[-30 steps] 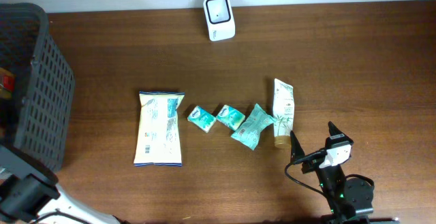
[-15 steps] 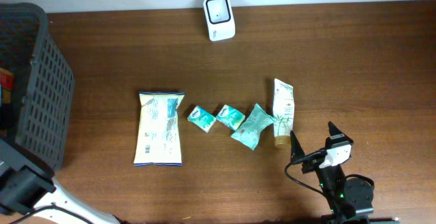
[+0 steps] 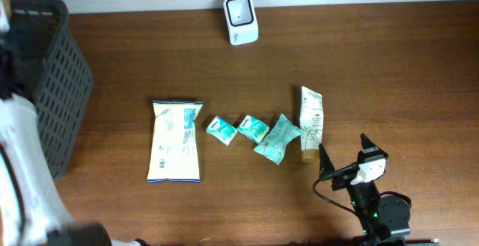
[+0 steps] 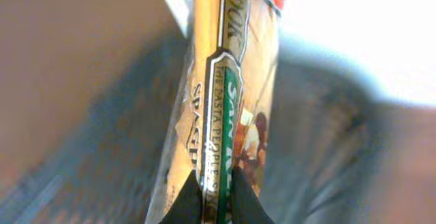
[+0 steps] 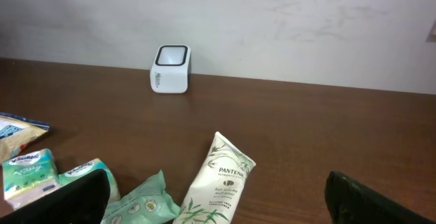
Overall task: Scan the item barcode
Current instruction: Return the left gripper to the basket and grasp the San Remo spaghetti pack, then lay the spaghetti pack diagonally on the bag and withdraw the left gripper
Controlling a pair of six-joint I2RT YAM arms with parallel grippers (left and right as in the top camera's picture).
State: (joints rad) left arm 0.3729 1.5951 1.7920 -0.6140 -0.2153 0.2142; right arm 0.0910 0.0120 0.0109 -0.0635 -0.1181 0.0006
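Note:
In the left wrist view my left gripper point(image 4: 216, 197) is shut on a long spaghetti packet point(image 4: 228, 81), which runs upward from between the black fingertips. It hangs above the dark mesh basket point(image 4: 102, 149). Overhead, the left arm point(image 3: 19, 141) is a white blur by the basket point(image 3: 52, 89) at the far left. The white barcode scanner point(image 3: 240, 10) stands at the table's back edge, also seen as scanner point(image 5: 169, 69). My right gripper point(image 3: 343, 144) rests open near the front right, just short of a Pantene tube point(image 5: 218, 183).
A row of items lies mid-table: a snack bag point(image 3: 176, 140), two small tissue packs point(image 3: 221, 129) point(image 3: 254, 128), a green wipes pack point(image 3: 278, 138) and the Pantene tube point(image 3: 310, 121). A white wall runs behind the table.
My left gripper has shut on the spaghetti packet. The left arm has swung up along the basket's side. The right arm has stayed still.

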